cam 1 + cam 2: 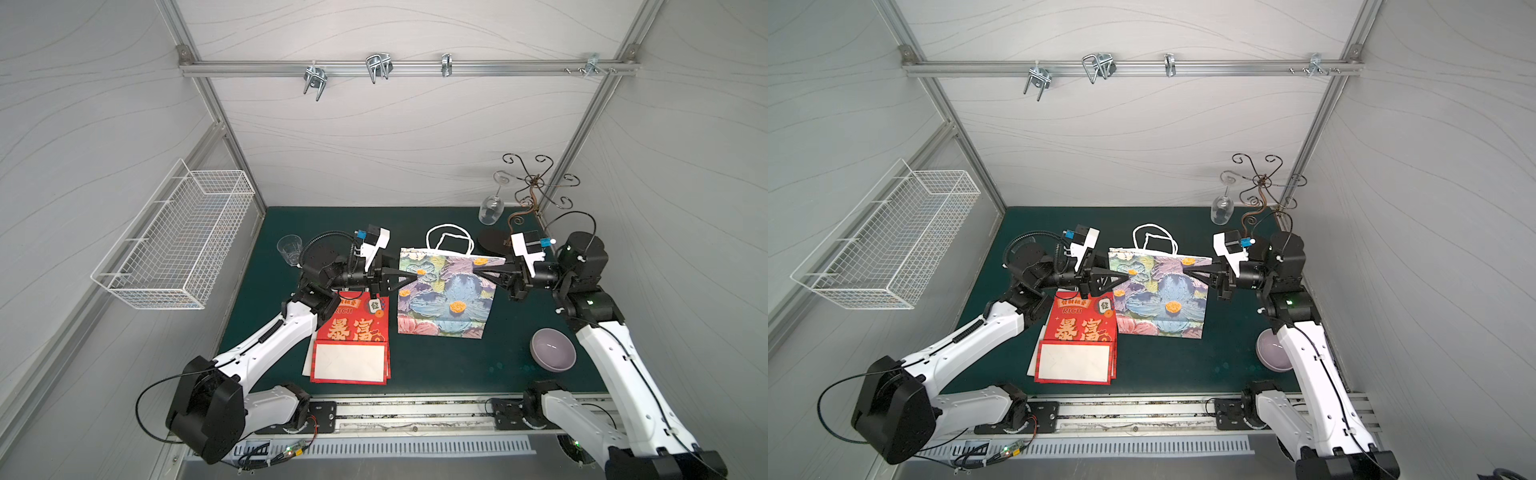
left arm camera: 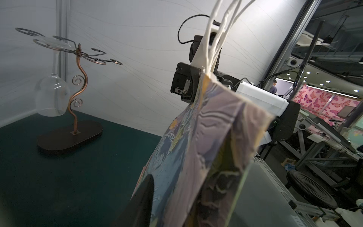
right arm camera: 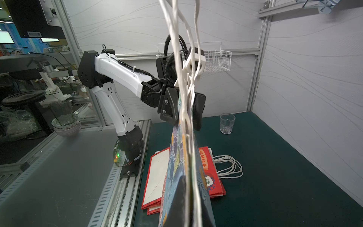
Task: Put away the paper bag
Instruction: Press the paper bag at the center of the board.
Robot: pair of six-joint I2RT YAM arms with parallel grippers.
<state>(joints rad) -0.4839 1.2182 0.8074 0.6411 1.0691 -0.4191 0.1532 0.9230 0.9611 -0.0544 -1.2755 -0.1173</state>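
Floral paper bag held over table centre, right gripper clamped on its 3 o'clock edge, left gripper jaws parted astride 9 o'clock edge

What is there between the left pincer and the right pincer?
The flower-patterned paper bag with white cord handles, spanning from left pincer to right pincer; both top views show it.

two robot arms, each with glossy white shells between bulky black joint housings. the left arm has a ribbed black hose running along it; the right arm has a thin black cable and a small green light. the left gripper and right gripper have black, tapering triangular fingers. each wrist bears a white camera block with a blue plug.
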